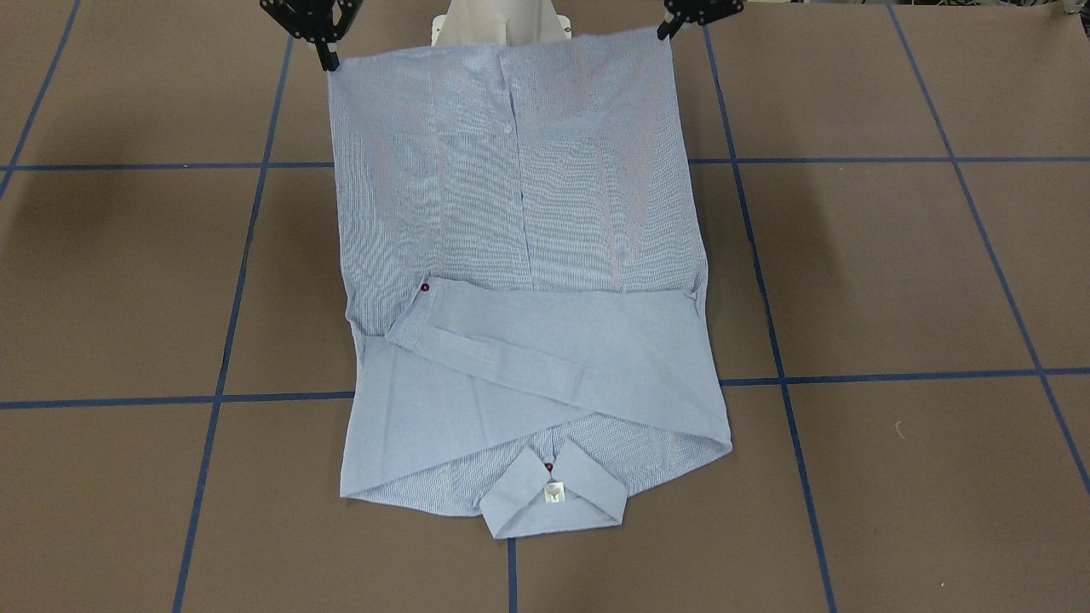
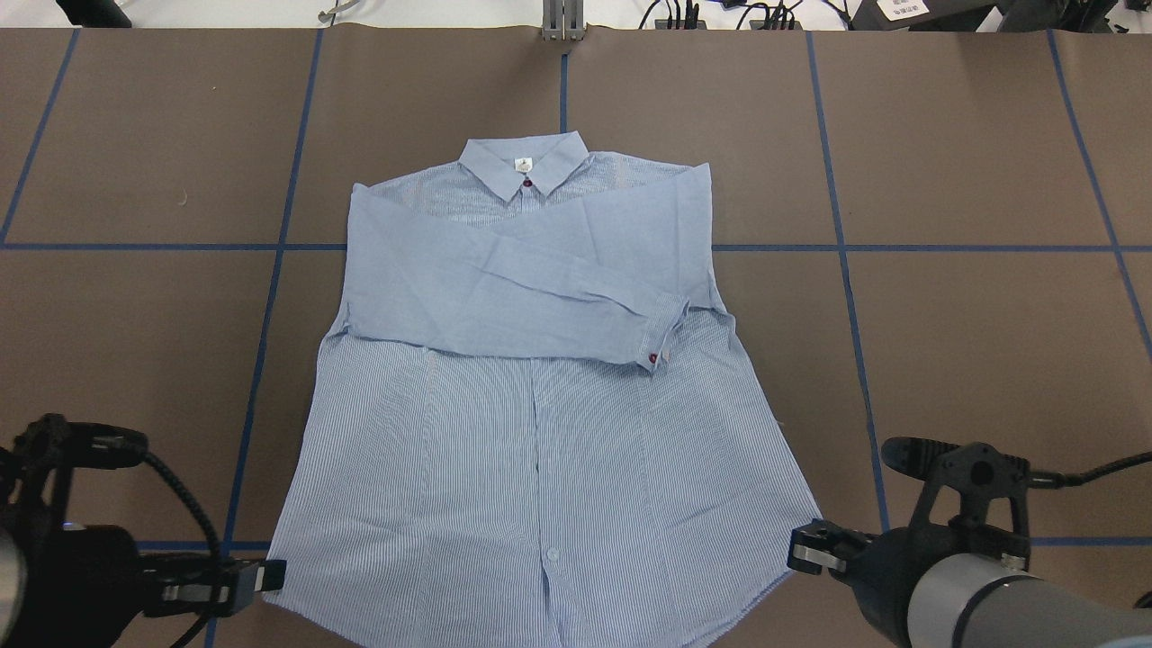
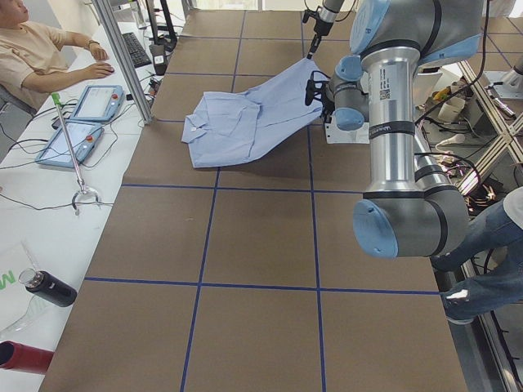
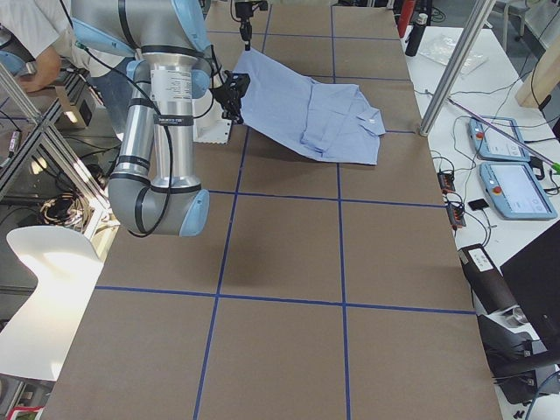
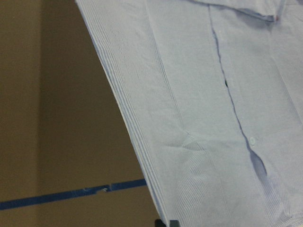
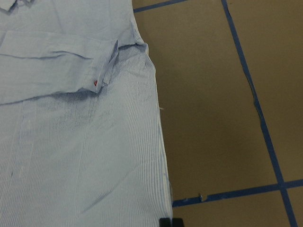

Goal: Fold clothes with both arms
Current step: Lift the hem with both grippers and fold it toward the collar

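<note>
- A light blue, finely white-striped long-sleeved button shirt (image 2: 540,450) is lying front-up at the middle of a brown table surface gridded with blue tape lines (image 2: 972,360). Its pointed collar (image 2: 490,160) is at the far end from the robot and its hem at the near end.
- A small white neck label (image 2: 523,166) is showing inside the collar, with a red collar button (image 2: 527,184) sitting just on its near side.
- Both sleeves are lying folded across the chest. The upper one is running from left to right, and its cuff (image 2: 664,335), carrying a red cuff button (image 2: 652,358), is resting near the shirt's right side seam.
- The black two-finger left gripper (image 2: 263,576) is pinching the near left hem corner, its fingers closed narrowly on the cloth.
- The black two-finger right gripper (image 2: 804,551) is holding the near right hem corner in the same narrow pinch.
- In the side views the hem is hanging raised off the table between the two grippers, while the collar half is resting flat.
- The grey-and-silver left arm (image 3: 400,147) and right arm (image 4: 166,114), both with light blue joint caps, are standing on either side of a white pedestal (image 1: 502,21).
</note>
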You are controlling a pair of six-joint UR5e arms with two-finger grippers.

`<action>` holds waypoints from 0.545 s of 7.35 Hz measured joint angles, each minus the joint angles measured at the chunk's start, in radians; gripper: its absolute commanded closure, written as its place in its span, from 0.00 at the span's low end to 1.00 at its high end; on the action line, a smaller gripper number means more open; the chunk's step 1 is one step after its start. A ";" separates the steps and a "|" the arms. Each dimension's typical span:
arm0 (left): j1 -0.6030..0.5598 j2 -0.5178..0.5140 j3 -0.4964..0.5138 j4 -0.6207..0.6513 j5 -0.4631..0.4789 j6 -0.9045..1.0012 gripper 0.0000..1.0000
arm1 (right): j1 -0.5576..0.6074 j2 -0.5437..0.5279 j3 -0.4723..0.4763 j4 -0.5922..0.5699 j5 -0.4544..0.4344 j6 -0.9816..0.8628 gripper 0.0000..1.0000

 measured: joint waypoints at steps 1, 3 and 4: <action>-0.015 -0.004 -0.067 0.056 -0.032 -0.003 1.00 | -0.002 0.006 0.037 -0.031 0.010 0.000 1.00; -0.077 -0.044 -0.027 0.093 -0.050 0.003 1.00 | 0.029 0.040 0.027 -0.048 0.017 -0.026 1.00; -0.129 -0.099 0.059 0.099 -0.049 0.017 1.00 | 0.072 0.107 -0.032 -0.050 0.017 -0.065 1.00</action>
